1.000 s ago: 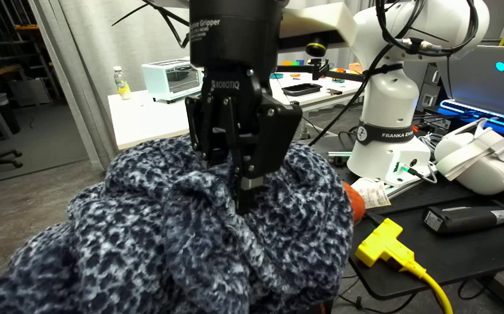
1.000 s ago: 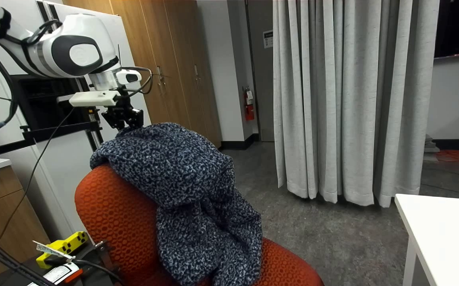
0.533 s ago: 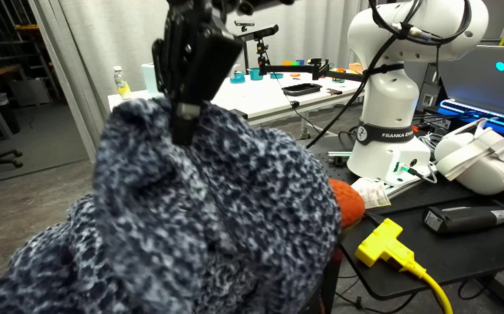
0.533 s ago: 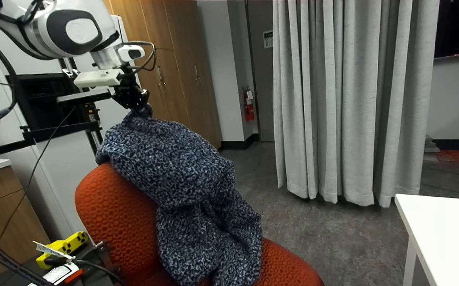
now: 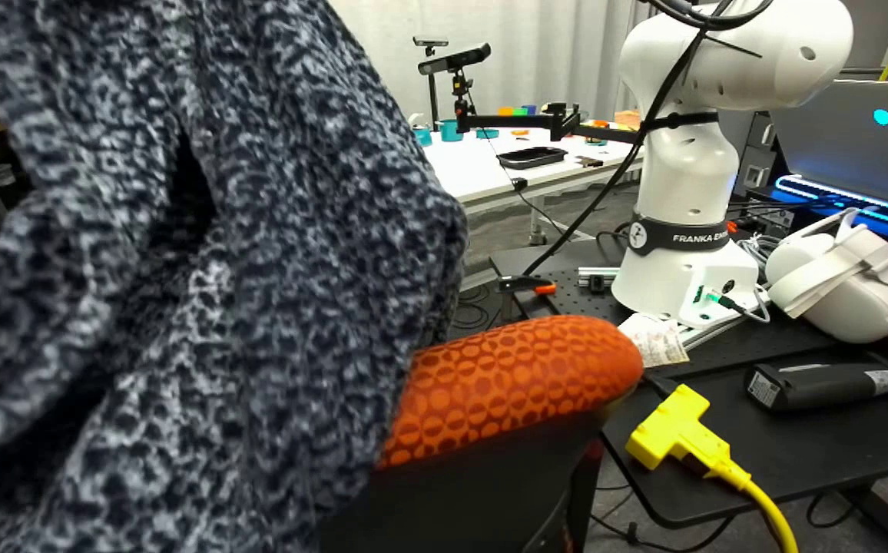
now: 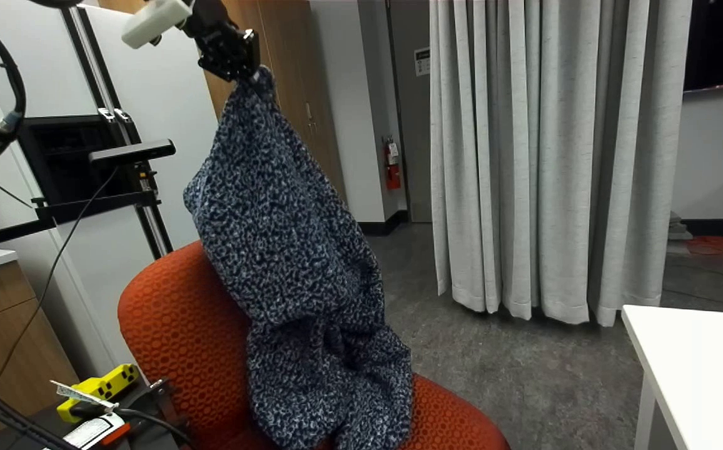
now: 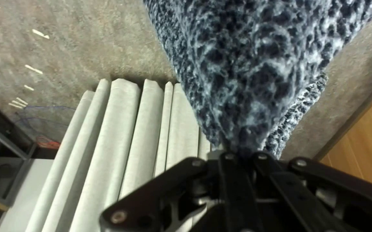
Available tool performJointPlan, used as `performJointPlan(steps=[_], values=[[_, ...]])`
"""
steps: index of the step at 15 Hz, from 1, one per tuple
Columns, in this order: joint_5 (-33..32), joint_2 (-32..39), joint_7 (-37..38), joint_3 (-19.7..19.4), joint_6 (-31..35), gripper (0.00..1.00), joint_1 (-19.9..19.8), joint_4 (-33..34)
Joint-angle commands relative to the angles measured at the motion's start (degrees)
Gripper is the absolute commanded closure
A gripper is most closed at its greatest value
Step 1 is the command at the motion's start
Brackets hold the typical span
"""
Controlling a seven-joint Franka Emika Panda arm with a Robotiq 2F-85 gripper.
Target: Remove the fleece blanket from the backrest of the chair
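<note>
The fleece blanket [image 6: 293, 262] hangs in a steep peak from the tool [image 6: 251, 74], its lower folds lying on the chair seat [image 6: 455, 417]. Tool state: narrowed on a gathered pinch of the fabric, as seen in the wrist view. In both exterior views the backrest [image 5: 521, 376] shows partly bare beside the blanket; contact at its top edge cannot be determined. A yellow plug [image 5: 674, 434] rests on the black desk [image 5: 828, 453].

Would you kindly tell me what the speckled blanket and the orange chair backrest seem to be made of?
Fleece blanket: probably plush synthetic fleece, matte, given its fuzzy pile and loose folds. Backrest: likely textile upholstery, matte, given its honeycomb pattern without gloss.
</note>
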Motion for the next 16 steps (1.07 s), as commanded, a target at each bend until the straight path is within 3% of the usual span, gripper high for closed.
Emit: performJointPlan(steps=[1,16], values=[[-4.05,-1.26,0.72,-0.55,-2.12,0.99,-2.86,3.9],[-11.61,-5.12,3.55,-0.42,-5.44,0.99,-8.96,16.64]])
